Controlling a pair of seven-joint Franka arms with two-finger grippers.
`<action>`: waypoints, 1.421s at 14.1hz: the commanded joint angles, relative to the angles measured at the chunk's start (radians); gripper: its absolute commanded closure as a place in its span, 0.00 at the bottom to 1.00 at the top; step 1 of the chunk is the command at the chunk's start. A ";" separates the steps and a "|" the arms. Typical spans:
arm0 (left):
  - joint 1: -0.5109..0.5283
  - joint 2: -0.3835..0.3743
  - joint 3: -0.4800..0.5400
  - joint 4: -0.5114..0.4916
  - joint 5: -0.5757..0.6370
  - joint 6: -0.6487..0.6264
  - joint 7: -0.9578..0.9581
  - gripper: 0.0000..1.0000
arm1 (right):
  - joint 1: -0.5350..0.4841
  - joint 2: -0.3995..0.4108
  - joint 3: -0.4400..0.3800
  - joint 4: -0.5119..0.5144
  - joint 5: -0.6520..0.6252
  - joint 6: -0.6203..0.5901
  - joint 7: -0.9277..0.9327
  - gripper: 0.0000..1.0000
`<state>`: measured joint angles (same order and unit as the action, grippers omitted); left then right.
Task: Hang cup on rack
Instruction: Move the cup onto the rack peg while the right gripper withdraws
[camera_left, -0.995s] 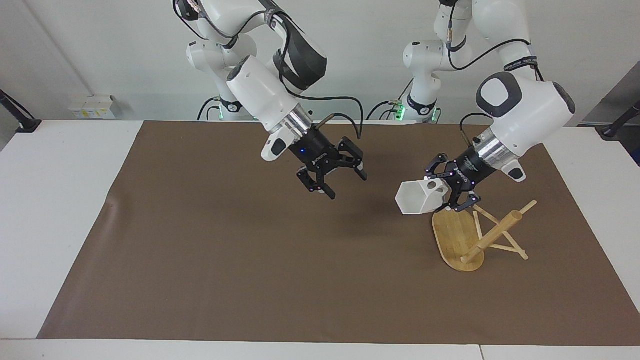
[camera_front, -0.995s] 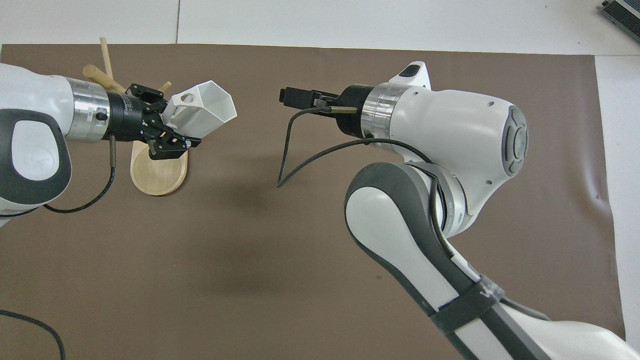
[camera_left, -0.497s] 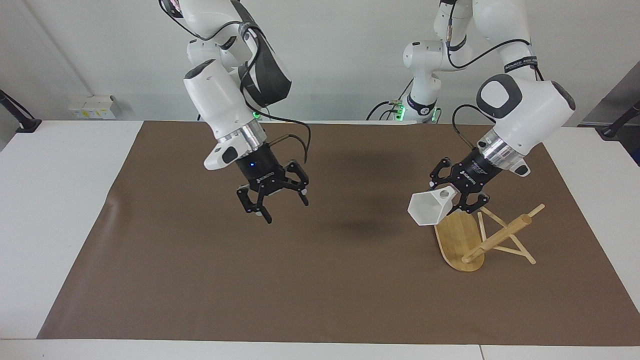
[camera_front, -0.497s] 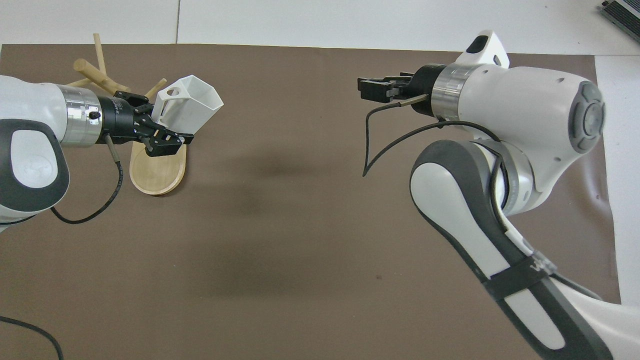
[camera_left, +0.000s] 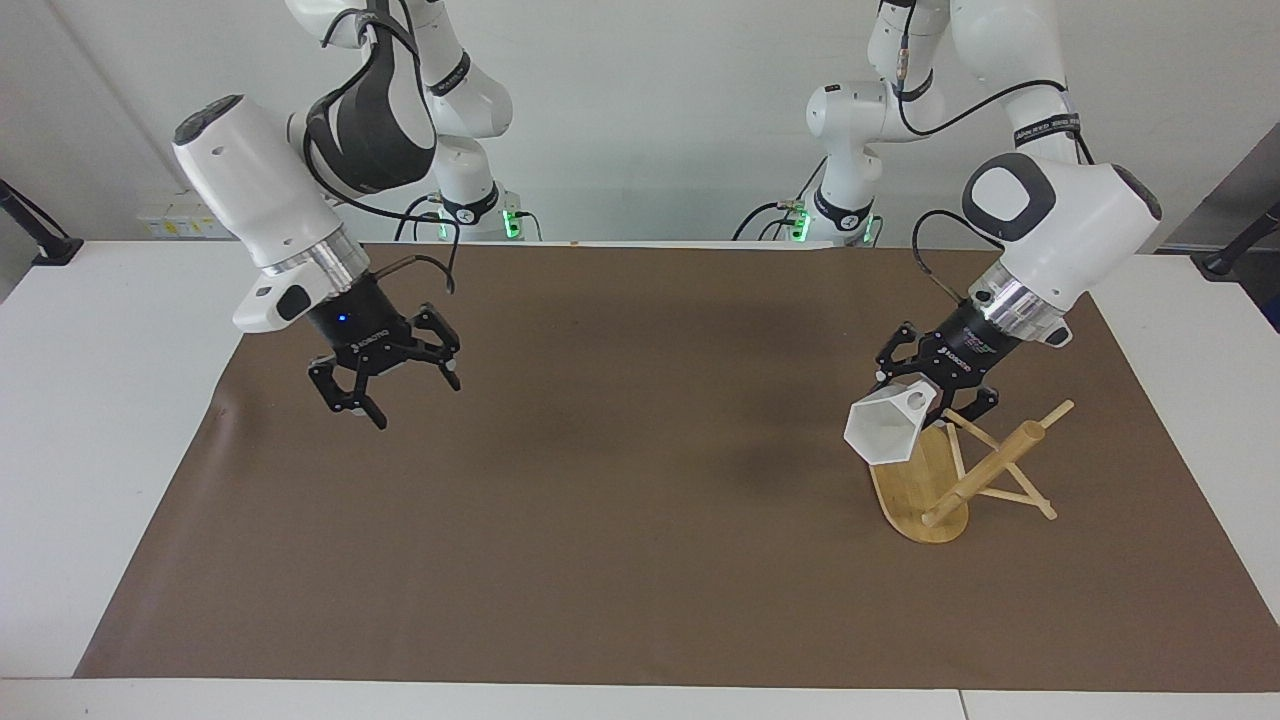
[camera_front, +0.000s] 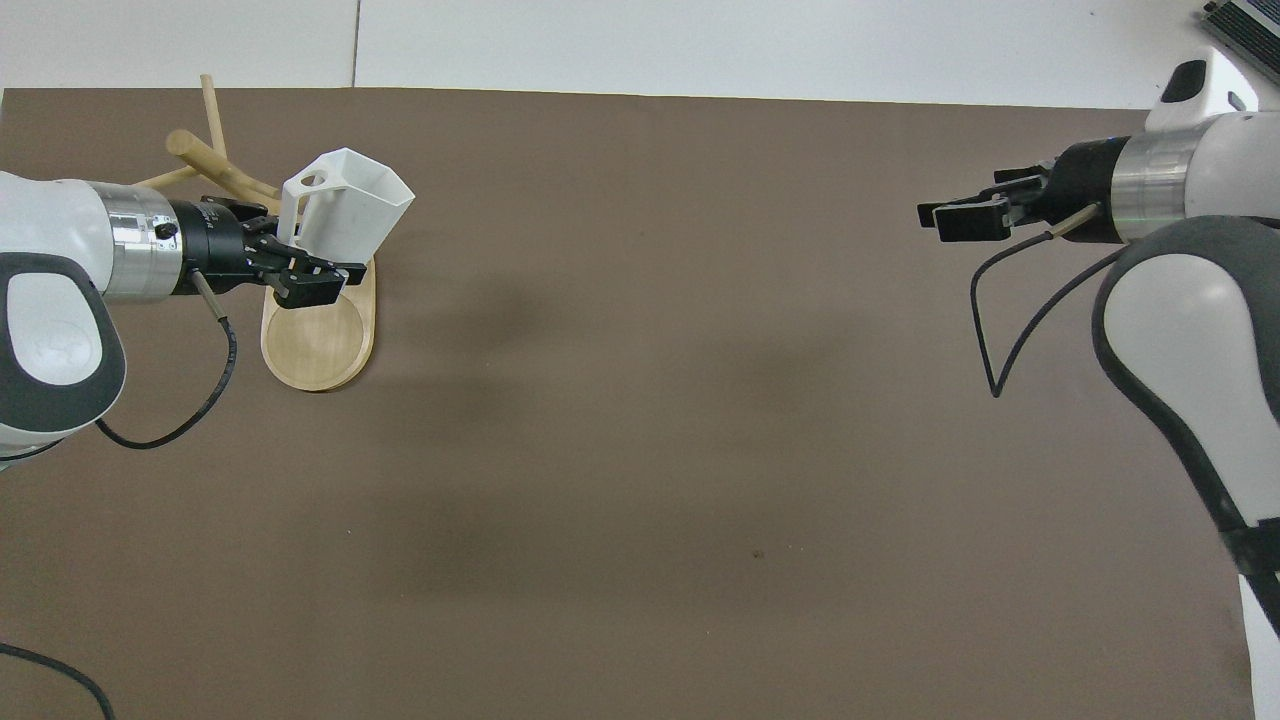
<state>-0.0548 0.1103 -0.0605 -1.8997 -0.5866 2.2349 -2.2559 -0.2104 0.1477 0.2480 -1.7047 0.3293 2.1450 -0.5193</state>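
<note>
1. My left gripper (camera_left: 935, 390) is clamped on the cup (camera_left: 885, 432) near its handle end. The cup hangs in the air, tilted, its mouth turned away from the gripper and toward the middle of the table.
2. The cup hovers over the rack (camera_left: 960, 470) base, at the edge farther from the robots. From the facing view I judge it clear of the wood, not touching.
3. The rack sits at the left arm's end of the mat (camera_left: 600, 500), with its oval base flat down. In both views the post (camera_front: 205, 155) appears to slant up and away from the base, toward the table's end. The thin pegs cross it.
4. Key relation: the post and pegs lie on the gripper's side of the cup, just past the handle. The handle hole (camera_front: 312, 181) faces up in the overhead view. I judge that hole must be lined up with a peg tip, then slid along the peg's long axis.
5. The left arm is the one at the rack.
6. My right gripper (camera_left: 385, 385) stands wide and empty. It moves outward over the mat at the right arm's end, well apart from the rack.
</note>
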 joint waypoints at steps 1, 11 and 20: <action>0.007 -0.038 -0.005 -0.053 0.016 0.040 -0.050 1.00 | -0.036 -0.051 0.005 -0.030 -0.111 -0.063 -0.013 0.00; 0.021 -0.038 -0.004 -0.077 0.044 0.089 -0.162 1.00 | -0.035 -0.099 -0.124 -0.015 -0.183 -0.172 0.192 0.00; 0.041 -0.049 -0.002 -0.110 0.044 0.124 -0.277 1.00 | -0.010 -0.109 -0.107 0.060 -0.404 -0.309 0.486 0.00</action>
<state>-0.0273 0.1007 -0.0538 -1.9656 -0.5577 2.3329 -2.4897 -0.2220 0.0383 0.1368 -1.6698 -0.0548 1.8686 -0.0626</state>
